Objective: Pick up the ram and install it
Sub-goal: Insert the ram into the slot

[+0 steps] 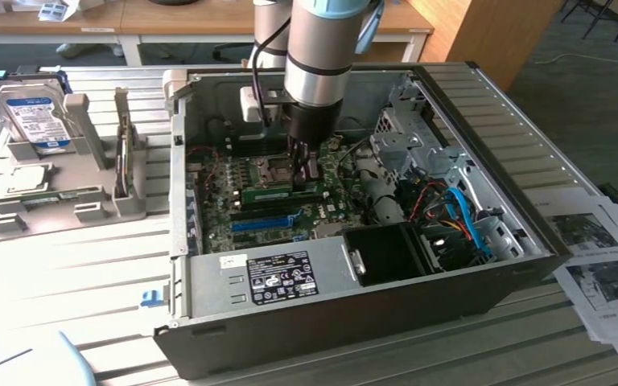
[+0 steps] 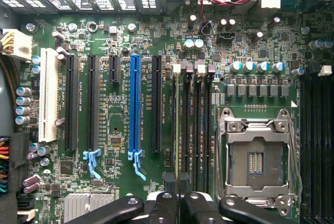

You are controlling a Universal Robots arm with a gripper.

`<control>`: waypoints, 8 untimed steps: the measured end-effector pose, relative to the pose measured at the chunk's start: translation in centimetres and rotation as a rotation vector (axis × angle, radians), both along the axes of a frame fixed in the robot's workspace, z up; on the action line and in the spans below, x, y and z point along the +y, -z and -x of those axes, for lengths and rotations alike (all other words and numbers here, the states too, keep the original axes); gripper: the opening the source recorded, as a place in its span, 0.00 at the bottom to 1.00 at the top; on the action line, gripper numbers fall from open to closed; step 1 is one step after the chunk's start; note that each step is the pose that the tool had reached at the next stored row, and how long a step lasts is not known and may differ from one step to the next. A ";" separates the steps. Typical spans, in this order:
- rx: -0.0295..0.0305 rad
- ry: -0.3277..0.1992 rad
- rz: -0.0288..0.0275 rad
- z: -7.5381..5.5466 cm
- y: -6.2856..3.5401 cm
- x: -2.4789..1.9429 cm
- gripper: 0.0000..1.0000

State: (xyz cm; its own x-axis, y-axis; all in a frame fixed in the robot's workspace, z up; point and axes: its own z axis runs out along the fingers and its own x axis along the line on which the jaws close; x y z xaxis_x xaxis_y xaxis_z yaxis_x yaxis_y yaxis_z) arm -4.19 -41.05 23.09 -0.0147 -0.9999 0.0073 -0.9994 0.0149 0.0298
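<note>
One ram, clamped edgewise between the fingers, runs lengthwise parallel to the black slots.

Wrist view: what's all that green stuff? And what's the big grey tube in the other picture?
The grey tube is a robot arm reaching into an open computer case. That picture comes from a camera standing nearby; the wrist view comes from a camera on the arm, looking at the green motherboard. The black pieces there are the gripper, pinched shut on the ram, a thin green memory stick. On the table beside the case sit a hard drive and printed papers.
</note>
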 end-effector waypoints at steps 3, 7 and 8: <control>0.0002 0.000 0.0003 0.0 -0.01 0.10 0.11; 0.0002 0.000 0.0004 0.0 -0.02 0.10 0.11; 0.0002 0.000 0.0003 0.0 -0.01 0.11 0.11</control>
State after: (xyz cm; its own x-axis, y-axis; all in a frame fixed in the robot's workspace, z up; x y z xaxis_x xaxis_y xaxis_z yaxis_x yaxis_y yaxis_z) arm -4.20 -40.94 23.11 -0.0147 -0.9999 0.0076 -0.9994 0.0150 0.0300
